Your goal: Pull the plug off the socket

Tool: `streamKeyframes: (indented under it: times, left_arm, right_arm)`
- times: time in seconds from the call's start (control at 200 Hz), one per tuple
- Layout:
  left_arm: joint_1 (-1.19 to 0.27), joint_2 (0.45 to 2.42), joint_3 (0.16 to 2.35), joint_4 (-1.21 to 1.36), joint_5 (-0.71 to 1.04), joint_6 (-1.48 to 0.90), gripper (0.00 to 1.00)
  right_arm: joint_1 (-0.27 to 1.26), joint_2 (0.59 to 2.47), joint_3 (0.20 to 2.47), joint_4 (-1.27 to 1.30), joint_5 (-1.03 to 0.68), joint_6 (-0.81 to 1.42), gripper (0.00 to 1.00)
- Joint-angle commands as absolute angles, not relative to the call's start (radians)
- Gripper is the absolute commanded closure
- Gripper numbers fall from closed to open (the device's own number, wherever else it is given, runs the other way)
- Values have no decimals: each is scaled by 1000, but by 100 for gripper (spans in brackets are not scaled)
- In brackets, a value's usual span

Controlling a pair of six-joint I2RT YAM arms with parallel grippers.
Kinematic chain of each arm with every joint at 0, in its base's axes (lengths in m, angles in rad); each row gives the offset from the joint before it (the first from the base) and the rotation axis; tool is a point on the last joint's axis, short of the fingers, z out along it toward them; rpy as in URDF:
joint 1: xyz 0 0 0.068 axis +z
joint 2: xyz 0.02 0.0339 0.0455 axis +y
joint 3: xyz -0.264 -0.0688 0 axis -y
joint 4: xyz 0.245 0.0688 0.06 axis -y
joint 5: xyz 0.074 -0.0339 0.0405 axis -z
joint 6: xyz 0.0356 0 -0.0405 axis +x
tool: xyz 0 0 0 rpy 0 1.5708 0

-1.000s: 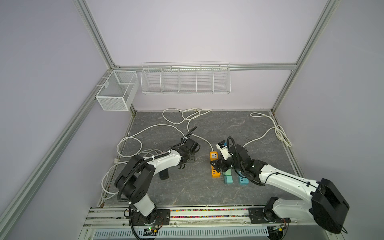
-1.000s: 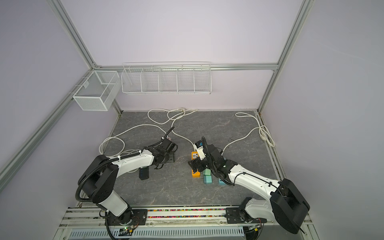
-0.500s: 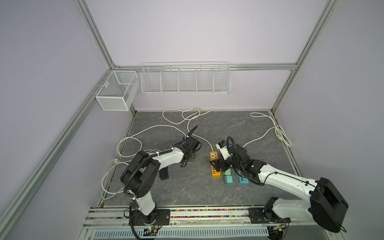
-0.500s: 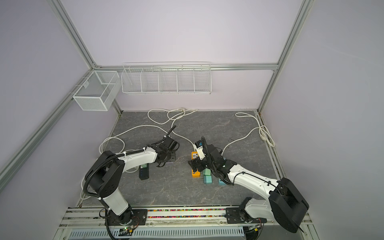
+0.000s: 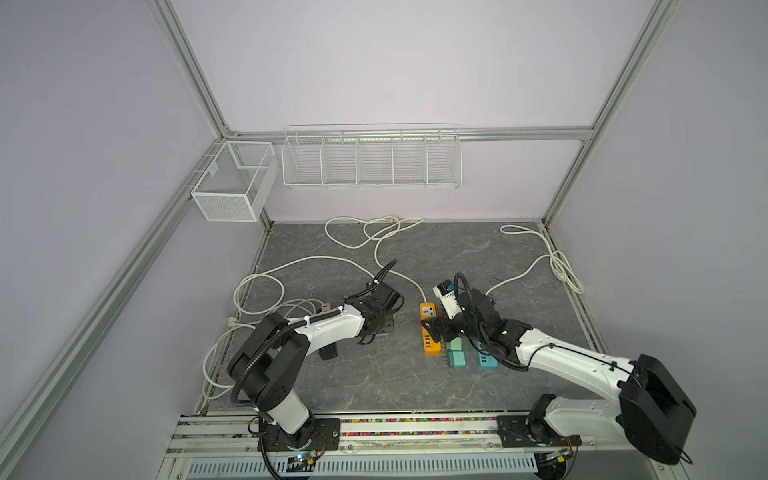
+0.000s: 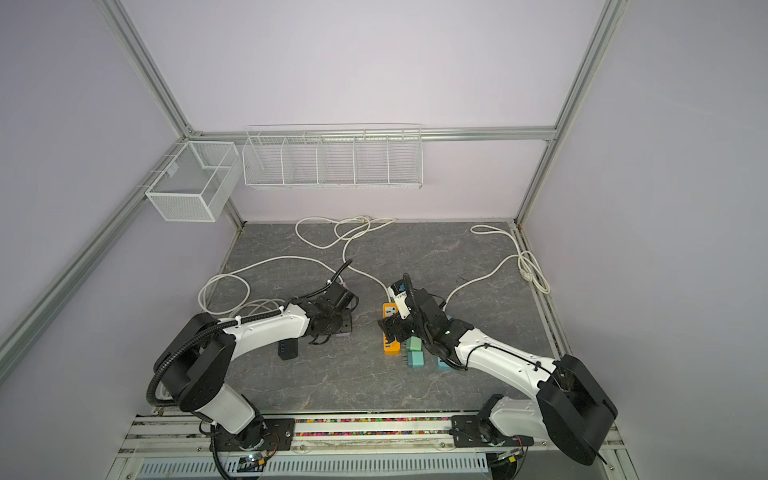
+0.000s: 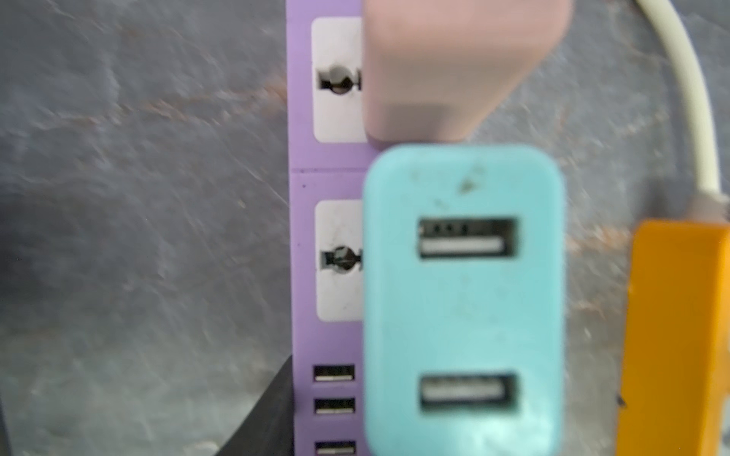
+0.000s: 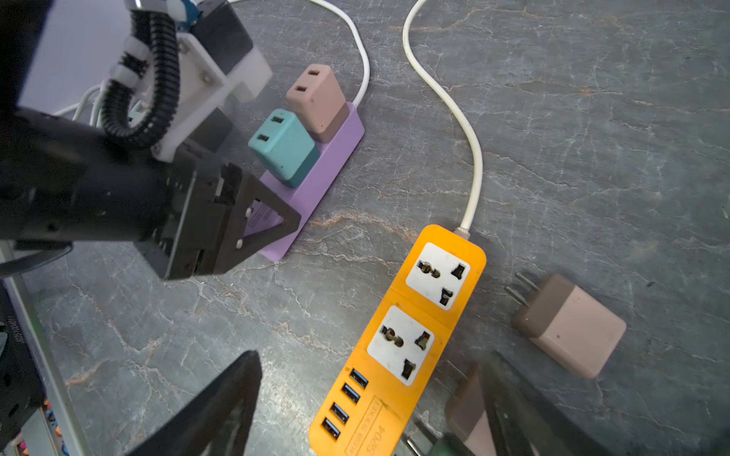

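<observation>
Your left fingers (image 8: 221, 237) are narrowing over the purple power strip (image 6: 344, 329), just below mid-frame in a top view, where the teal plug (image 7: 462, 300) is sitting socketed; I cannot tell whether they are gripping it, so the pull is likely coming next, while your right fingers (image 8: 221, 410) are hanging wide apart and empty.

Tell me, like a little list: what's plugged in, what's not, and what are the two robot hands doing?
Purple strip: teal plug and pink plug both plugged in
Orange strip: both big sockets empty
Loose plug: lying beside the orange strip, prongs showing
Left gripper: at the purple strip's end, next to the teal plug; grip unclear
Right gripper: open, a finger on each side of the orange strip
</observation>
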State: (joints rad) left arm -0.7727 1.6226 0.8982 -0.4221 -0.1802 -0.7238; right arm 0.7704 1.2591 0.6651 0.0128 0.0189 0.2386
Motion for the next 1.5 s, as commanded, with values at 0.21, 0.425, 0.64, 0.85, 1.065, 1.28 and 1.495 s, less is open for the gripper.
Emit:
streamKeyframes:
  times: [0.21,0.425,0.64,0.85,1.065,1.28,1.495]
  left_arm:
    - [-903,1563,889,-486,-187,-846,64]
    - [-997,1537,870,-514,-205,-920,65]
    - [-1077,1541,848,-511,-221,-988,65]
    - [-1124,1582,848,-501,-242,-1031,65]
    - [-1126,1601,838,-481,-243,-1043,53]
    - [-1126,1569,821,-446,-232,-1033,45]
    - [-1124,1505,805,-443,-238,-1021,36]
  right_arm:
    - [760,1211,631,2,87,244,11]
    - [742,1213,627,1,74,255,11]
    - [730,1208,623,5,64,265,11]
    - [719,1188,619,-9,59,281,11]
    - [718,1168,633,-55,55,294,11]
    - [720,1132,669,-134,57,292,11]
    - [723,1099,711,-212,35,306,11]
